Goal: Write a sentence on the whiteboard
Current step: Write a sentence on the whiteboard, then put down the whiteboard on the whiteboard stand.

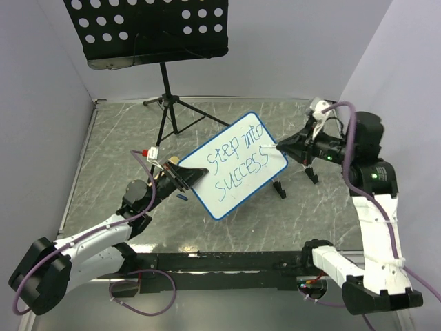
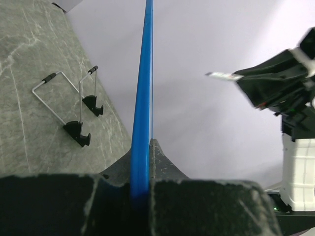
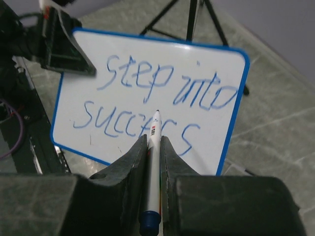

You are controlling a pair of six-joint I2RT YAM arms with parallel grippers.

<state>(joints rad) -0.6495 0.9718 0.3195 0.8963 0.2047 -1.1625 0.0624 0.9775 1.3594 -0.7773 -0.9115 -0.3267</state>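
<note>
Top external: whiteboard tilted at centre of table, left gripper clamped on its 9 o'clock edge. Left wrist: whiteboard edge-on between shut jaws. Right wrist: right gripper pinches marker, tip near sentence; excess pressure could pivot whiteboard, smearing ink.

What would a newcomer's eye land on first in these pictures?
The whiteboard stands tilted mid-table, bearing the blue sentence "step into success", with the left end effector clamped on its left edge. From the right, the right end effector grips a marker pointed at the writing. A black perforated music stand looms at the back.
</note>
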